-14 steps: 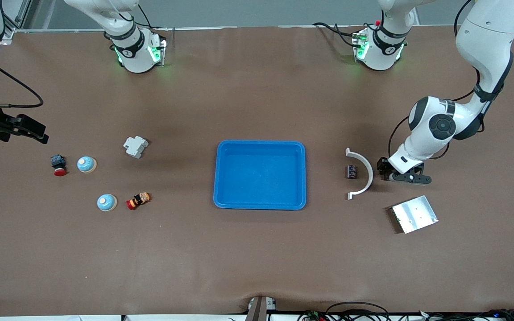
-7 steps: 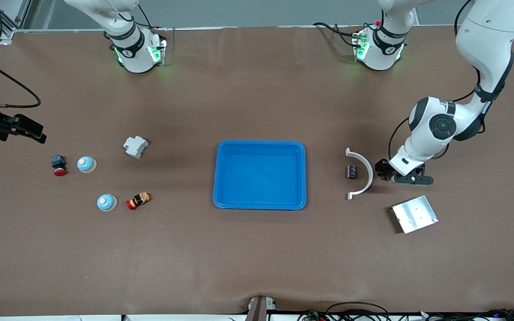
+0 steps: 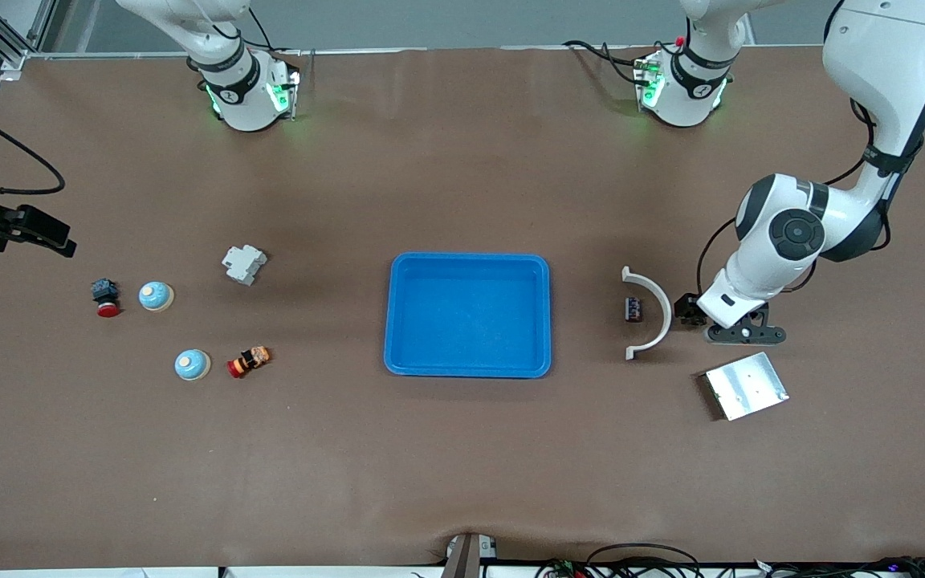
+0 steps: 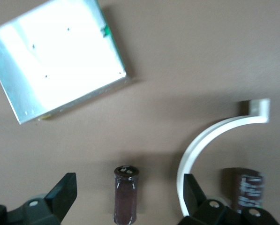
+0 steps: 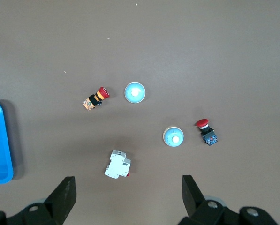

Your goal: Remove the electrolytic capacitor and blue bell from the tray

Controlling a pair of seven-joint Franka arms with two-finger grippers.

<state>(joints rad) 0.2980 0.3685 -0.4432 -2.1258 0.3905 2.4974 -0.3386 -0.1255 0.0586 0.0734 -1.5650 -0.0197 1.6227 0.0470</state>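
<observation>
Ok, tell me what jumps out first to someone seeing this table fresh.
The bright blue tray at the table's middle grabs the eye, nothing in it. Toward the left arm's end, the left claw hangs open over a small dark capacitor, beside a white curved bracket and a shiny metal plate. Toward the right arm's end lie two pale blue bells, with the right claw open above that end.

Even overhead light fills the front view — the brown table (image 3: 462,449) reads flat, with only soft, short shadows under the blue tray (image 3: 544,321) and the left arm. In the left wrist view a metal plate (image 4: 55,56) glares to blown-out white at upper left, and the whole frame is softly blurred. The right wrist view is crisp and evenly lit.
</observation>
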